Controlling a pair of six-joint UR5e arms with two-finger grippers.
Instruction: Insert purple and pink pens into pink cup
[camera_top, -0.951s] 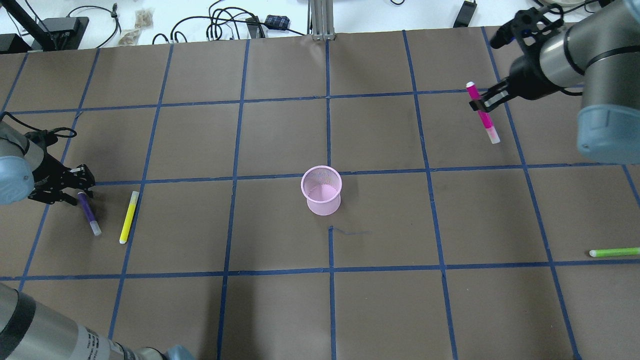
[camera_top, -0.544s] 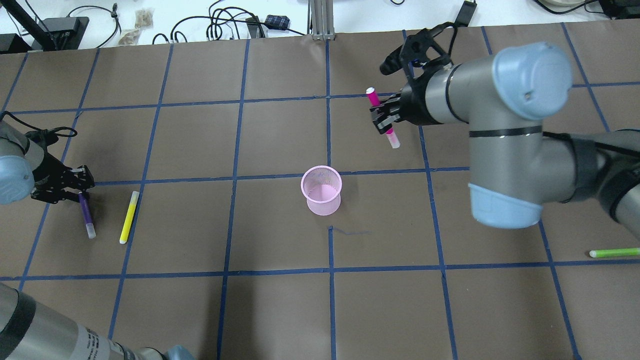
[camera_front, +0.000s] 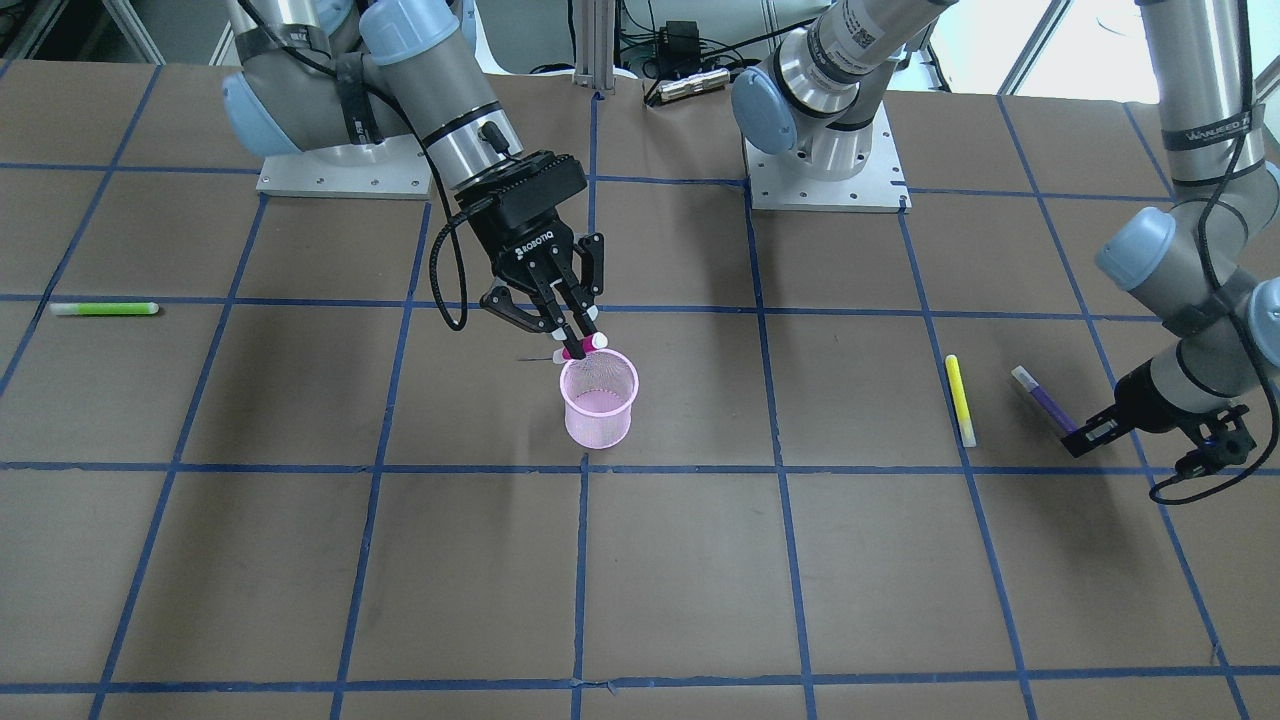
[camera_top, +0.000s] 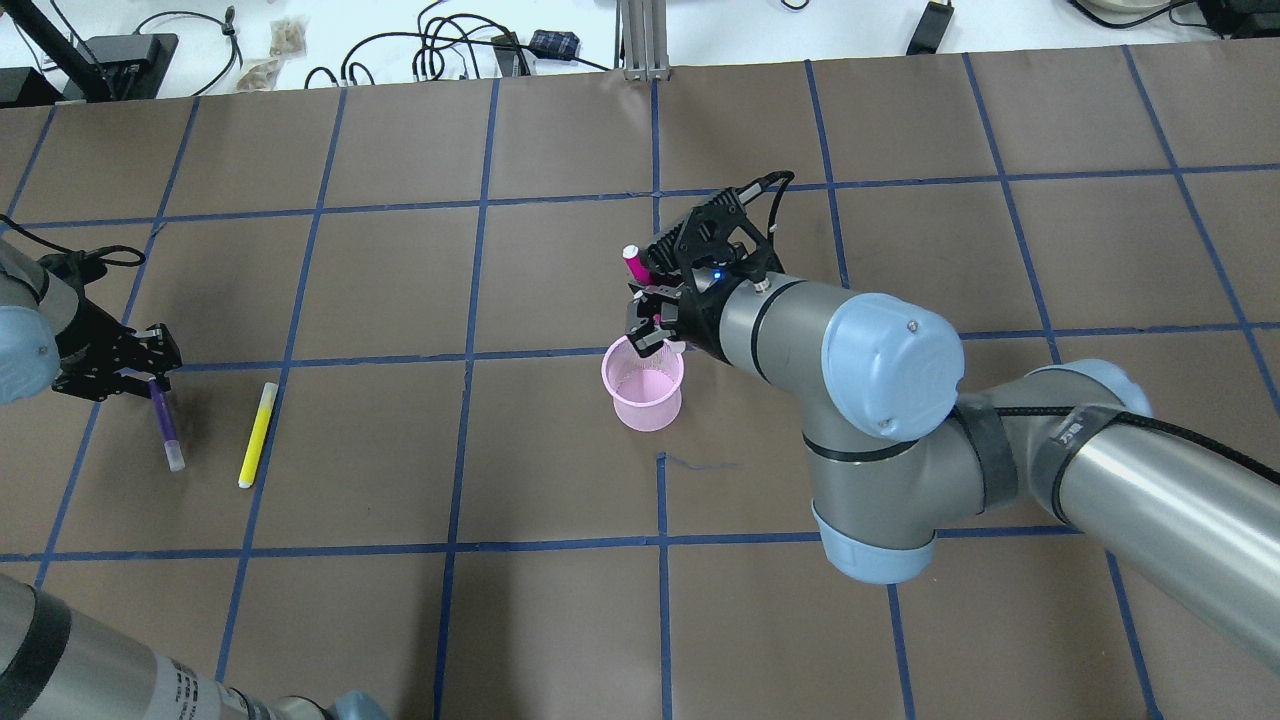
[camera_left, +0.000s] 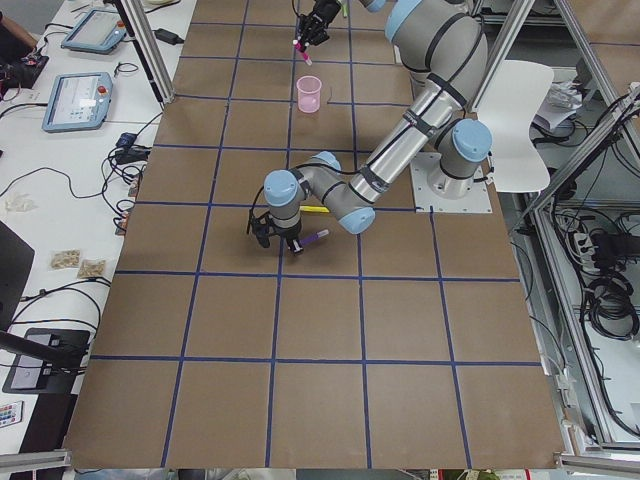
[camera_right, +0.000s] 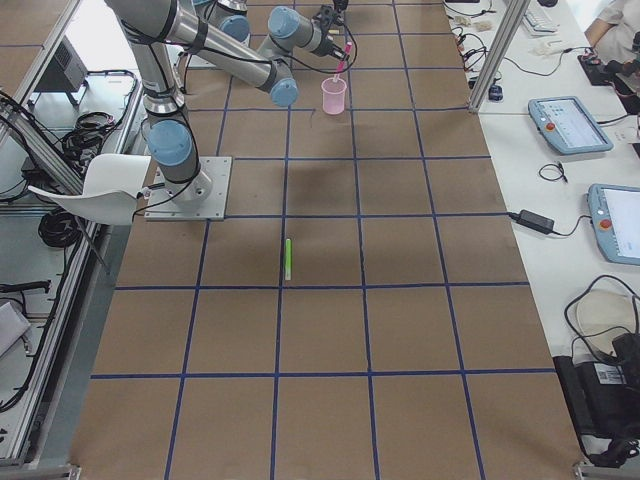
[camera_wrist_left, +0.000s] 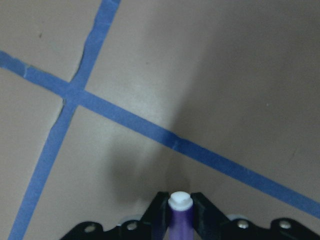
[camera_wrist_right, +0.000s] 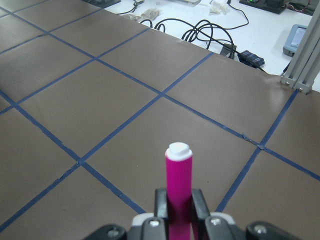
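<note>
You have the right gripper (camera_top: 648, 330) clamped on the pink pen (camera_top: 634, 266), partway down its barrel. From overhead, the pen leans with its white-capped top toward 11 o'clock, and the gripper sits at the 12 o'clock rim of the cup (camera_top: 645, 410). The front-facing camera shows the gripper (camera_front: 577, 342) above the cup (camera_front: 598, 425), with the pen (camera_front: 572, 352) seen almost end-on. Both side views put the pen above the cup's mouth. Its lower end shows past the fingers at the cup's rim, but you cannot tell whether it is inside the cup. The right wrist camera shows the pen (camera_wrist_right: 178, 175) rising from between the closed fingers.

The cup stands upright near the middle of the table (camera_top: 400, 280).

Your left gripper (camera_top: 148, 372) is closed on one end of the purple pen (camera_top: 166, 430), well apart from the cup at its 9 o'clock in the overhead view. The rest of the pen points toward 6 o'clock and ends in a pale cap. The left wrist camera shows it (camera_wrist_left: 180, 220) pinched between the fingers, its shadow on the table below. You cannot tell whether the free end touches the table.

A yellow pen (camera_top: 257, 435) lies flat just beside the purple pen, at its 3 o'clock. A green pen (camera_front: 105, 309) lies flat well apart from the cup, at its 9 o'clock in the front-facing view.
</note>
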